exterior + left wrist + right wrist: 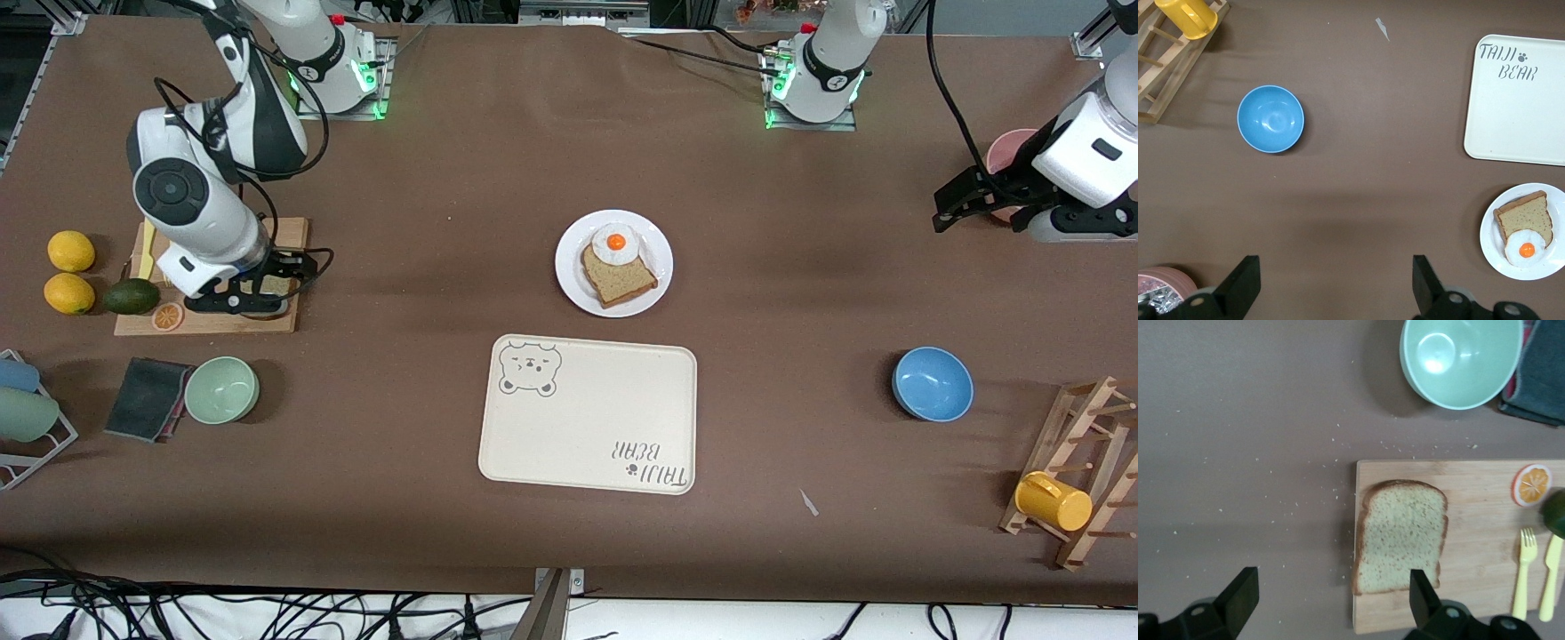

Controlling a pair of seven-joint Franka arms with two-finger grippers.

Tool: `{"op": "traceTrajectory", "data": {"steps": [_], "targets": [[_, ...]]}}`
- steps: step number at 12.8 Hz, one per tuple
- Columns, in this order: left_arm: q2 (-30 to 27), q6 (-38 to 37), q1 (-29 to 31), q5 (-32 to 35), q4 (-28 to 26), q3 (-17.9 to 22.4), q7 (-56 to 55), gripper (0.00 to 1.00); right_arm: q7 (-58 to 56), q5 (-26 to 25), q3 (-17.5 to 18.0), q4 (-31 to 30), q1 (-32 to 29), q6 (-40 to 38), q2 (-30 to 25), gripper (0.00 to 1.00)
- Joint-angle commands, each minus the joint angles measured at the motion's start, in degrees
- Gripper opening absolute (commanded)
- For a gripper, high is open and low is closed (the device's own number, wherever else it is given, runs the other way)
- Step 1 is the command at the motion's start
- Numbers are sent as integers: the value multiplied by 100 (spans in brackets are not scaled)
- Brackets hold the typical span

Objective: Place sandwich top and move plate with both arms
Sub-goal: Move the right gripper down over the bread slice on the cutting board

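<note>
Matt brown cloth table (pixel 444 160); wooden board (pixel 1485 520) (pale grain) under porous bread (pixel 1401 537); plate (pixel 572 276) glossy white.

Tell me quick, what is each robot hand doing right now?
Left hand: open, holding nothing, over bare table near the pink bowl.
Right hand: open, holding nothing, over the bread slice on the cutting board.

Bear tray (pixel 588 414) nearest front camera; blue bowl (pixel 932 383), yellow mug (pixel 1052 500) on wooden rack (pixel 1080 462); green bowl (pixel 221 389), two lemons (pixel 70 271), avocado (pixel 132 296).

Robotics lab, bolted arm bases (pixel 811 76), cables (pixel 222 613), staged tabletop (pixel 444 178)
</note>
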Motion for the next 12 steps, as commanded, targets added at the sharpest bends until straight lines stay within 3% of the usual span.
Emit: {"op": "traceTrajectory", "data": {"steps": [1,8,12], "targets": [[80,-151,10,-97,183,3,94,100,112,-234,-5,-40,0,260,216,99],[80,-151,-8,-97,183,-6,94,100,121,-858,-304,-760,-53,1385,489,99],[80,-151,-8,-97,183,-6,94,100,130,-1201,-348,-848,-53,1403,515,89]]}}
